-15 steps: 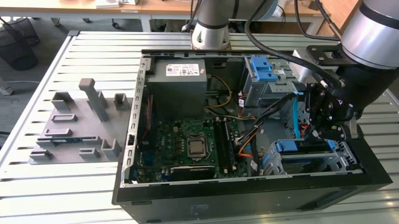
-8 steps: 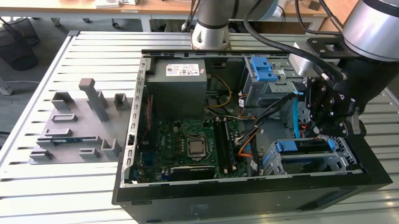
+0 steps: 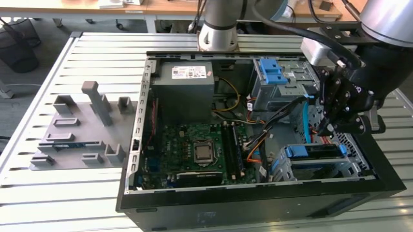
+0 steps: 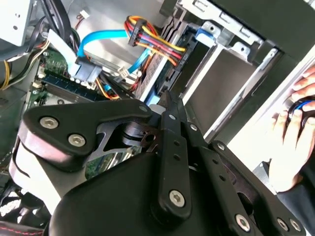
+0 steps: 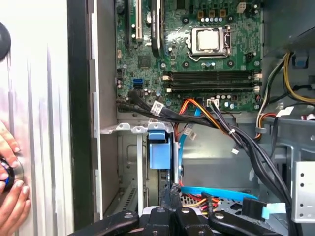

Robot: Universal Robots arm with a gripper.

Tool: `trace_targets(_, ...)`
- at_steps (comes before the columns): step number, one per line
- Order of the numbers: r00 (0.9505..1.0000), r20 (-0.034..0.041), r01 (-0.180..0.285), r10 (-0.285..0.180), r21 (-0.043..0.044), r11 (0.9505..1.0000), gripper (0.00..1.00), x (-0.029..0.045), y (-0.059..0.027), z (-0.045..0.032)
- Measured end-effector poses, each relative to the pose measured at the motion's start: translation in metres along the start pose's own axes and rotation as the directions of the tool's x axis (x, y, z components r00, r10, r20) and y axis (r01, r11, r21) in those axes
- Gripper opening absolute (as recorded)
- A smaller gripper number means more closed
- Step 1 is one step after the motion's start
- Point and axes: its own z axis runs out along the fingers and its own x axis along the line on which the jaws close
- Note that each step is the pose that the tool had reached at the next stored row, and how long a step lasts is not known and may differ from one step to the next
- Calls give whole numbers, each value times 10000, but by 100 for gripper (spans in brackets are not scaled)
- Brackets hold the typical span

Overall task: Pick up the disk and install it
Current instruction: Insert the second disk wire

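Looks like a robotics lab or tech workshop: robot arm base (image 3: 218,29) bolted to a slatted aluminium bench (image 3: 58,183), open PC tower (image 3: 258,193) lying on it w/ motherboard (image 3: 197,145) and cabling exposed. Grey fixture tray (image 3: 81,130) w/ printed holders beside it. Wooden desks (image 3: 168,7), castor chair legs (image 3: 119,23) and a mesh bin (image 3: 19,48) in the bkgd. A person's hand (image 5: 12,191) holds a small object beside the tower.

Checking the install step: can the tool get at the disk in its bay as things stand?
Probably yes. The tool, fingers closed, hangs just above the disk, whose blue end shows at the top of the bay. The cables run alongside it rather than across it.
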Motion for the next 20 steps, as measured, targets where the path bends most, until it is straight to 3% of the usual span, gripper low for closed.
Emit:
trace_targets(4,10000,2,-5,5,91,10000,11,-5,98,-6)
trace_targets(10,10000,3,-8,8,151,9999,11,-50,109,-123)
trace_targets(16,10000,-4,-9,9,183,9998,11,-142,112,-211)
trace_targets(20,10000,-78,-6,7,186,9998,11,-234,115,-216)
